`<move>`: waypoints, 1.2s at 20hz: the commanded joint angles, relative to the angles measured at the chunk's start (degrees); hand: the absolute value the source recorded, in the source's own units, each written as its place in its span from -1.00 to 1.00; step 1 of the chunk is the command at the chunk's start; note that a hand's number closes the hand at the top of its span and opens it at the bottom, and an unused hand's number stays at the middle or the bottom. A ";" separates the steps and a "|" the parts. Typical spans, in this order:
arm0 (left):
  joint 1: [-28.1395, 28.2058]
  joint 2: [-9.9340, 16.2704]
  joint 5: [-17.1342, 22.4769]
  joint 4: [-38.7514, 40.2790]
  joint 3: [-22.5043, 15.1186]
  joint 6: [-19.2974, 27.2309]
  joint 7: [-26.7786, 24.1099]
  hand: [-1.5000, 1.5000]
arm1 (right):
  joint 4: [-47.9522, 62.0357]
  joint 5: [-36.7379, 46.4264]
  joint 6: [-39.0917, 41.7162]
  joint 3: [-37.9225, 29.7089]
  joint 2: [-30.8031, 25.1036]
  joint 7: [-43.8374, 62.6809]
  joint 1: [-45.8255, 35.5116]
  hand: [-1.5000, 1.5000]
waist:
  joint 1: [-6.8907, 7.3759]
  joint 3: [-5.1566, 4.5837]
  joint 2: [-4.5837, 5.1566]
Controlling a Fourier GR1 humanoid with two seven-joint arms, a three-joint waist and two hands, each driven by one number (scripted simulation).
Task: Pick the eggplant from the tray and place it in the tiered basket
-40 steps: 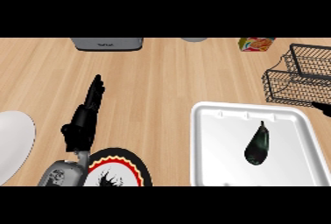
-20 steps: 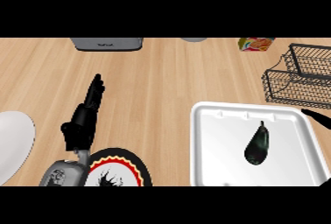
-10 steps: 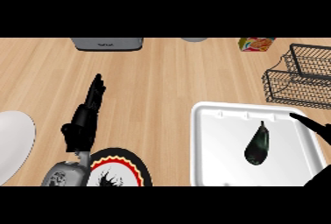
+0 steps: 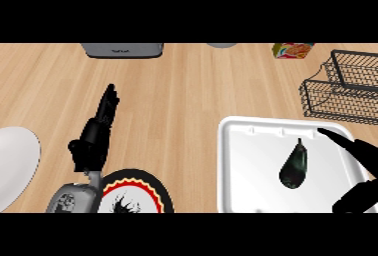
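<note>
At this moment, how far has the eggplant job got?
Nothing is done yet: the dark eggplant lies untouched on the white tray. In hand: the black right hand is open over the tray's right edge, beside the eggplant. Left: grasp, lift and place it in the black wire tiered basket. The left hand rests open.

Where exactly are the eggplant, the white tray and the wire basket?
eggplant (image 4: 294, 169), head view, middle of its dark body.
white tray (image 4: 244, 165), head view, bare floor left of the eggplant.
wire basket (image 4: 336, 102), head view, lower tier's front wall.
</note>
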 commanded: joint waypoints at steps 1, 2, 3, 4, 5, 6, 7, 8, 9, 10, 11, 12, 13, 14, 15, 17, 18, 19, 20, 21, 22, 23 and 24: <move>2.59 -0.44 -0.41 -3.98 -0.49 -0.79 2.37 0.00 | 0.37 1.75 0.13 -0.24 1.52 -2.43 2.24 -1.00 | -0.01 0.00 -0.04; -3.10 1.50 1.83 3.97 4.01 -2.95 -1.27 0.00 | 4.12 2.20 0.42 -0.74 0.43 -2.96 -0.49 -1.00 | -0.07 -0.01 0.03; 2.12 -1.89 -1.72 -0.26 -0.50 0.51 -1.12 0.00 | 0.78 1.62 1.78 -1.35 1.19 -1.80 1.34 -1.00 | -0.05 -0.01 -0.03; -1.00 0.18 -1.52 -1.34 0.79 -1.14 2.37 0.00 | 5.09 2.13 1.47 -0.33 2.12 -0.15 -3.64 -1.00 | 0.09 0.00 0.00; -1.13 -1.72 -1.25 0.87 0.51 -0.26 0.30 0.00 | 0.33 0.17 2.79 -0.48 4.39 4.41 -3.29 -1.00 | -0.02 -0.02 -0.01; -0.03 -0.03 0.44 -1.92 1.84 -2.44 1.80 0.00 | 7.22 4.53 -1.09 0.37 2.65 -4.30 -2.88 -1.00 | 0.10 0.00 0.00; 3.12 0.20 0.23 -1.33 1.83 -2.45 -1.75 0.00 | 3.17 3.12 1.70 1.21 4.37 2.05 -2.72 -1.00 | 0.09 -0.01 -0.02; -0.65 0.12 -0.54 -0.06 2.52 -2.12 0.81 0.00 | 7.68 6.13 -2.23 1.54 4.45 -2.72 -3.23 -1.00 | 0.06 0.00 0.01; -1.38 -1.93 -1.32 0.50 0.79 -1.14 0.73 0.00 | 9.67 4.93 -0.41 0.36 3.30 -3.35 -5.77 -1.00 | 0.07 0.00 0.02; 1.66 -1.98 -2.32 -0.74 0.42 -0.48 -1.92 0.00 | 7.33 3.82 1.40 -0.88 3.46 -0.29 -5.72 -1.00 | 0.06 -0.01 -0.01; 4.81 -1.41 -0.94 -2.74 0.79 -1.59 -2.15 0.00 | 3.57 4.67 0.50 0.97 5.52 0.65 -1.91 -1.00 | 0.03 -0.01 -0.04; 1.77 -1.05 -2.29 -5.71 0.03 -1.60 3.55 0.00 | 8.67 5.51 1.18 -0.25 2.28 -3.52 -4.14 -1.00 | 0.10 0.00 -0.02; -0.36 -0.50 -1.15 0.28 2.83 -1.76 -0.30 0.00 | 10.96 8.43 -4.12 3.03 6.83 -2.32 -5.46 -1.00 | 0.11 0.00 0.03; 0.40 -0.92 -1.05 -2.63 2.57 -1.98 1.67 0.00 | 9.71 6.14 -0.31 0.16 4.86 -1.38 -7.04 -1.00 | 0.08 -0.01 -0.01; -1.43 -2.19 -2.54 -0.29 1.38 -0.61 1.44 0.00 | 3.01 4.57 1.49 1.57 8.27 5.46 -5.24 -1.00 | -0.09 -0.02 -0.03; -0.37 -1.41 -1.81 -0.44 2.30 -2.18 1.70 0.00 | 9.50 7.13 -0.86 0.07 5.01 -3.01 -4.16 -1.00 | 0.00 0.00 -0.01; -0.42 -1.82 -2.13 -2.74 1.91 -1.57 3.38 0.00 | 11.42 6.97 -1.56 -0.52 5.02 -4.31 -4.96 -1.00 | 0.04 0.00 -0.01; 1.41 -2.49 -2.74 -3.16 0.84 -1.26 1.59 0.00 | 9.96 8.44 -2.97 1.78 7.67 -2.01 -4.20 -1.00 | 0.05 0.00 -0.02; -0.27 -2.38 -2.35 0.71 2.27 -1.43 0.35 0.00 | 6.04 5.38 1.19 -1.03 5.84 -1.02 -3.00 -1.00 | -0.09 -0.01 -0.02; 0.13 -2.34 -3.81 -0.97 1.19 -1.19 1.05 0.00 | 10.93 7.97 -1.99 0.73 7.20 -1.83 -6.30 -1.00 | 0.05 0.00 0.00; -2.17 -1.57 -1.95 0.44 3.05 -2.58 2.16 0.00 | 12.02 9.23 -3.92 1.55 7.30 -5.04 -3.82 -1.00 | -0.01 0.00 0.01; 1.88 -3.71 -4.28 -0.29 -0.08 -0.31 -1.22 0.00 | 20.51 10.16 -5.48 0.67 5.28 -8.79 -9.31 -1.00 | 0.30 0.01 0.06; 0.98 -2.39 -2.18 -0.49 2.07 -2.40 -0.66 0.00 | 11.50 9.93 -3.90 1.75 7.07 -5.80 -2.80 -1.00 | -0.02 -0.01 -0.02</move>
